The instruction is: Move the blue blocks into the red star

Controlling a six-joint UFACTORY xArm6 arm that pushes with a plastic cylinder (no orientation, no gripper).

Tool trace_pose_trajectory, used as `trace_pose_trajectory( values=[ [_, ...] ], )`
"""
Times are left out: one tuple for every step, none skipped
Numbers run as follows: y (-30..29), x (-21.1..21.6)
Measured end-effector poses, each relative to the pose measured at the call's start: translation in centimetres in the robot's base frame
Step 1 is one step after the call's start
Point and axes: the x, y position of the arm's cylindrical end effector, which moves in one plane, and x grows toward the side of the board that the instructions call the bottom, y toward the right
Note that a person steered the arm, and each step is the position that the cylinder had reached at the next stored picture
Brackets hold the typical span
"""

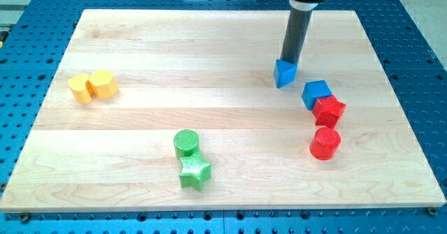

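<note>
Tip (287,61) is moving at the blue wedge's (284,74) top side; no tool's fitted, nothing's gripped. Light, slippery, easily spun, so best pushed dead-centre toward the red star (329,110).

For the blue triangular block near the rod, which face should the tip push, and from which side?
Push its upper-left face, coming from the view's top left. My tip is already at the blue triangular block's top edge; the red star lies down-right, with the blue cube touching it.
</note>
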Motion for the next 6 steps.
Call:
trace_pose_trajectory(
  values=[
    [-2.3, 2.7],
    [-5.7, 2.8],
    [-4.3, 7.2],
    [-2.7, 7.4],
    [-1.6, 7.9],
    [-3.6, 11.3]
  ],
)
